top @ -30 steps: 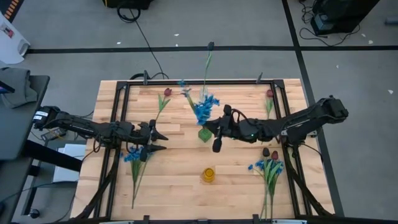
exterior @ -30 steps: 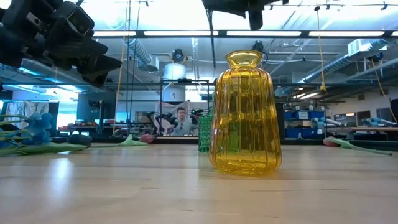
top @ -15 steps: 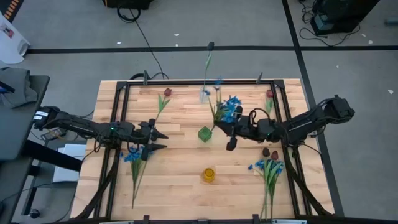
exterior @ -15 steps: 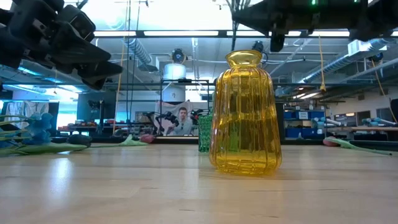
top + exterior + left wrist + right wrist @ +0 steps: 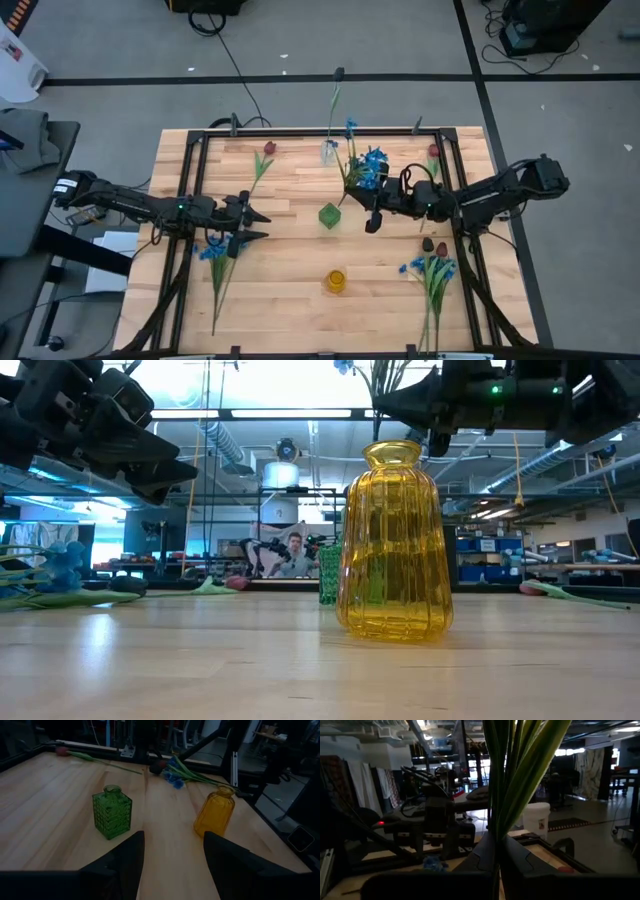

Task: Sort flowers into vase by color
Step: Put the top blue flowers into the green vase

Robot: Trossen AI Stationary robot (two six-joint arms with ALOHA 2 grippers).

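We see right gripper (image 5: 352, 192) fingers clamped on blue flower spray (image 5: 370, 165) above green vase (image 5: 329, 215), bare desk (image 5: 290, 290) around yellow vase (image 5: 394, 540), left gripper (image 5: 262, 226) fingers apart near the left edge, wrist view shows clamped stems (image 5: 507, 775).

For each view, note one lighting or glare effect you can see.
High view: even light on the table. Low view: ceiling lights backlight the yellow vase, leaving the left gripper dark. Left wrist view: dim, green vase still readable. Right wrist view: green stems lit against a dark room.
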